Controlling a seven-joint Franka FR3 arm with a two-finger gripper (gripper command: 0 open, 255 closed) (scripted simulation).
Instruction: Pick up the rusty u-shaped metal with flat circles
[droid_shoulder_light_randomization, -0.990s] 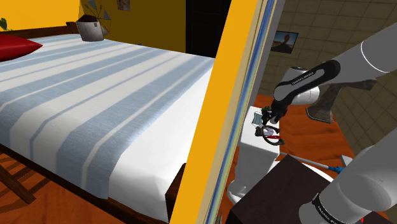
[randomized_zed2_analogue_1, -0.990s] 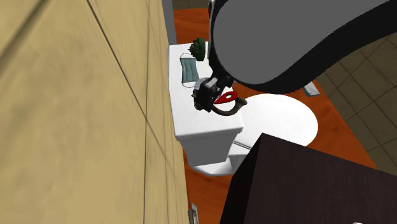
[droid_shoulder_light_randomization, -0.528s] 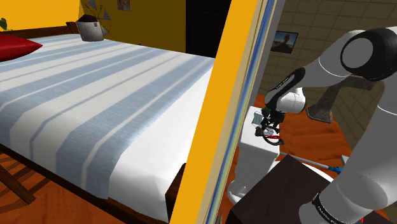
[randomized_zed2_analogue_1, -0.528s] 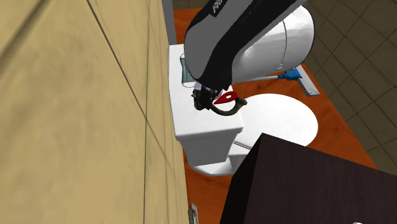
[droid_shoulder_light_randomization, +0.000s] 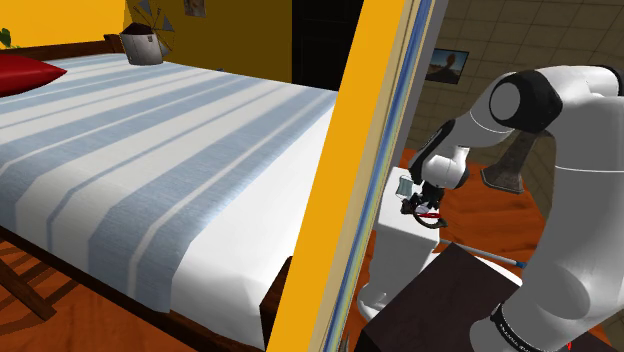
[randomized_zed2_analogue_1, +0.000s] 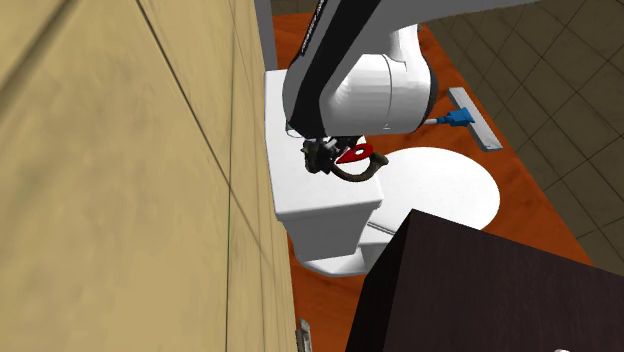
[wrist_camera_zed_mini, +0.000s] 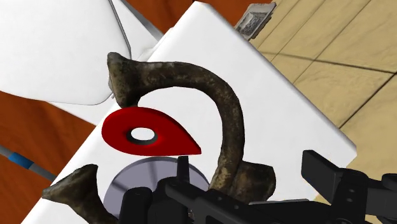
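My claw (wrist_camera_zed_mini: 249, 167) stands open, gripping nothing, astride the bend of the rusty U-shaped bar (randomized_zed2_analogue_1: 361, 172) lying on the white toilet tank (randomized_zed2_analogue_1: 300, 205) mid-frame in the second exterior view (stiff, heavyish, rough, I judge), so I'd pinch that bend.

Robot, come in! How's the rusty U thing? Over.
Tool open, straddling rusty U-shaped metal. Not lifted, on white tank lid. Red teardrop piece inside the U.

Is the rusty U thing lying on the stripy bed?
No, the rusty U sits on top of the white toilet tank beside the tan wall.
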